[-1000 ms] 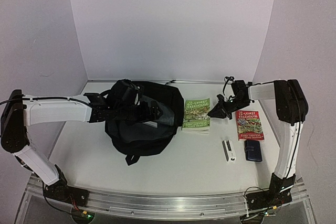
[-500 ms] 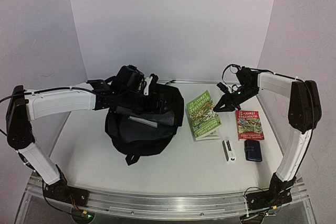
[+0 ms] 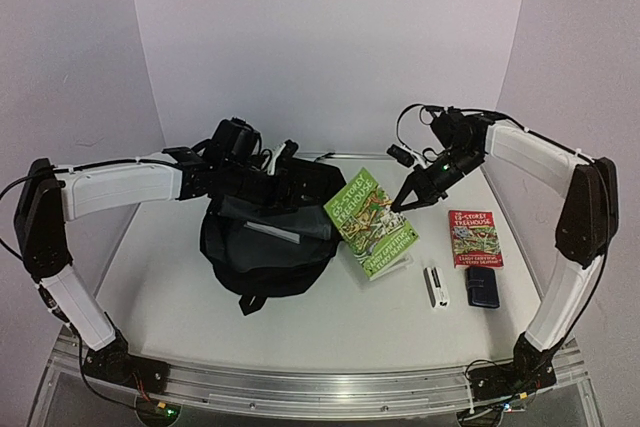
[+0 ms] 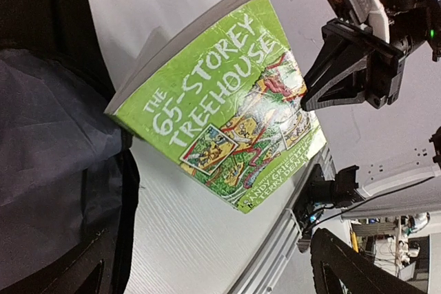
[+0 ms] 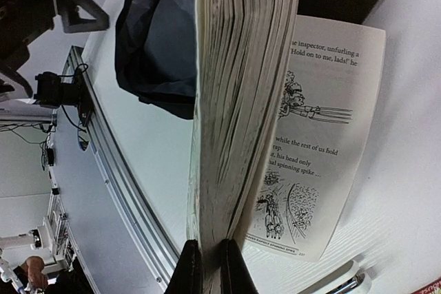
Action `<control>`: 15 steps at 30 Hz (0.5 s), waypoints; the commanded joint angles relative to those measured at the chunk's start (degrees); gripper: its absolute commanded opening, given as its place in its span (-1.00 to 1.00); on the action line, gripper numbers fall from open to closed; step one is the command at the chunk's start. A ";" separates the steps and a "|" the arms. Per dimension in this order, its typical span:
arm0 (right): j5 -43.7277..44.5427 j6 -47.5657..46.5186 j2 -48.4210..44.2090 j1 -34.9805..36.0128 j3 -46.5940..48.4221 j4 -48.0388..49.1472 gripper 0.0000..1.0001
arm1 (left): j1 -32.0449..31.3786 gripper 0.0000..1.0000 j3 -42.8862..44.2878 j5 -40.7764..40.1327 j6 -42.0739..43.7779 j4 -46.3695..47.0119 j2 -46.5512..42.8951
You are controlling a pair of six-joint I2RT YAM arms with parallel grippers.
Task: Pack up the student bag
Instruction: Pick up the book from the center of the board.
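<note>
One student bag (image 3: 265, 257) lies lengthwise far-to-near, loop (image 3: 250, 302) nearward; right tool (image 3: 399, 206) pinches green book (image 3: 368, 222), left tool (image 3: 289, 169) spread.

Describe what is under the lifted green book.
Under the green book, pinched by the right gripper, one printed page hangs open over the white table. Whatever lies beneath that page is hidden.

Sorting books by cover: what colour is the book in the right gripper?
Bright green book with white title lettering, clearest in the left wrist view.
</note>
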 commanded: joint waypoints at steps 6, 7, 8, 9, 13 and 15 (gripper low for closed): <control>-4.69 -1.07 -6.20 3.42 5.25 -3.06 -1.00 | -0.44 0.99 -5.90 9.11 -7.69 10.47 2.53; -4.78 -1.13 -6.45 3.80 5.32 -3.39 -1.00 | -0.44 0.99 -6.20 9.48 -8.09 11.10 2.54; -4.91 -1.19 -6.66 4.18 5.33 -3.60 -1.00 | -0.44 0.99 -6.52 9.90 -8.50 12.01 2.58; -5.07 -1.24 -6.84 4.69 5.37 -3.72 -1.00 | -0.49 0.99 -7.11 10.53 -9.32 13.63 2.62; -5.81 -1.21 -7.14 6.42 5.54 -4.16 -1.00 | -0.84 0.99 -8.85 14.19 -11.90 20.96 3.82; -6.19 -1.11 -7.34 7.29 5.59 -4.29 -1.00 | -1.01 0.99 -9.16 15.11 -12.64 22.79 4.52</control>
